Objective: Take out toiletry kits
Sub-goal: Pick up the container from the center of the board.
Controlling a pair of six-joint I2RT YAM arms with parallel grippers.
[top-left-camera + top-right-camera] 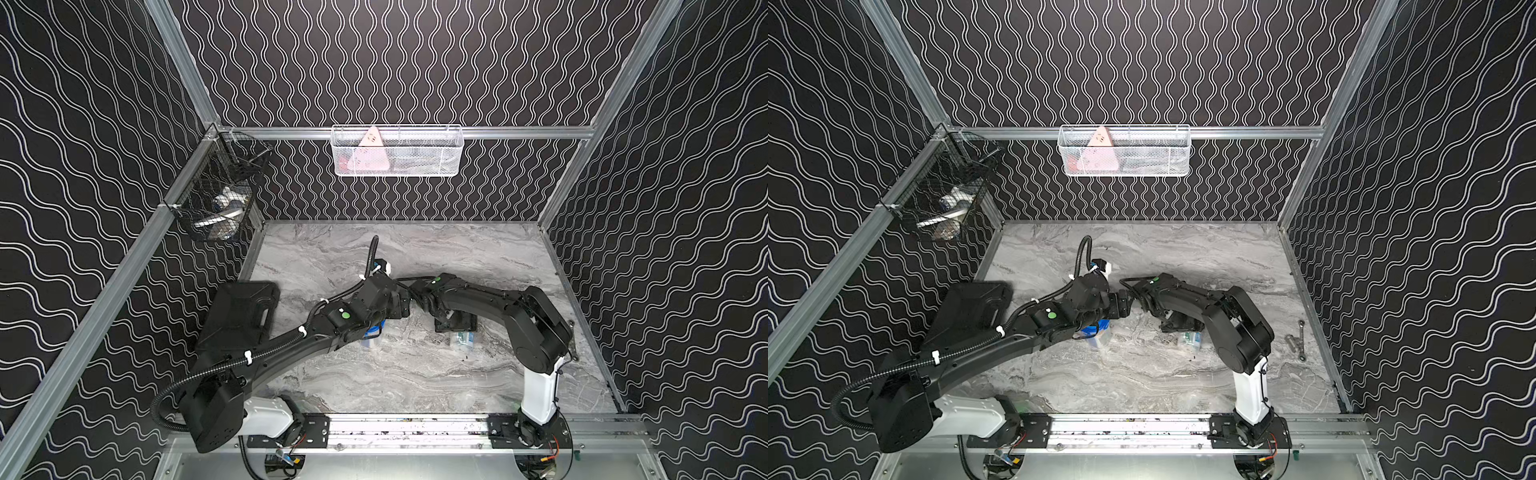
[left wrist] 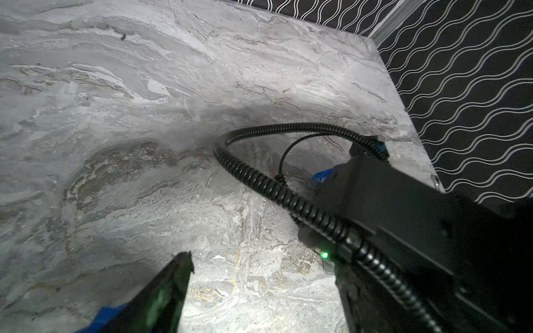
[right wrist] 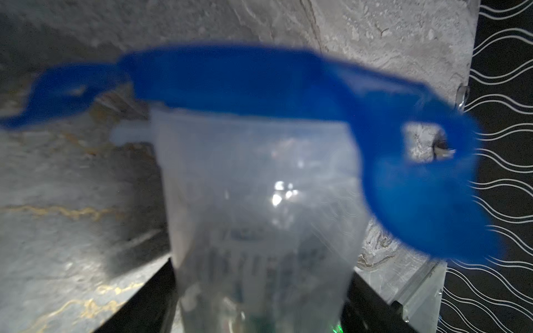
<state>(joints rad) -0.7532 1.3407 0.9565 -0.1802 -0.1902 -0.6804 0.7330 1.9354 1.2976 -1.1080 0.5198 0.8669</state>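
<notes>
Two robot arms are meeting over the grey marble tabletop (image 1: 415, 374), each working at a toiletry kit not far from the black hard case (image 1: 241, 316). The first kit (image 1: 371, 338), a clear cup with a blue top, is sitting nearest the case, tucked under the left gripper (image 1: 378, 322). In both top views the arm is hiding the jaws. The left wrist view is showing both fingers, with a sliver of blue beside one, so it can be told that the jaws are standing wide open, and that they are not holding the cup. The second kit (image 3: 259, 187) is sitting farther from the case, beyond the first. The right gripper (image 3: 261, 274) is closing on it low on the body, with its jaws standing wide beside both clear walls. The blue lid (image 3: 245, 75) is pointing toward the wrist. Printed contents are showing inside only as a blur.
</notes>
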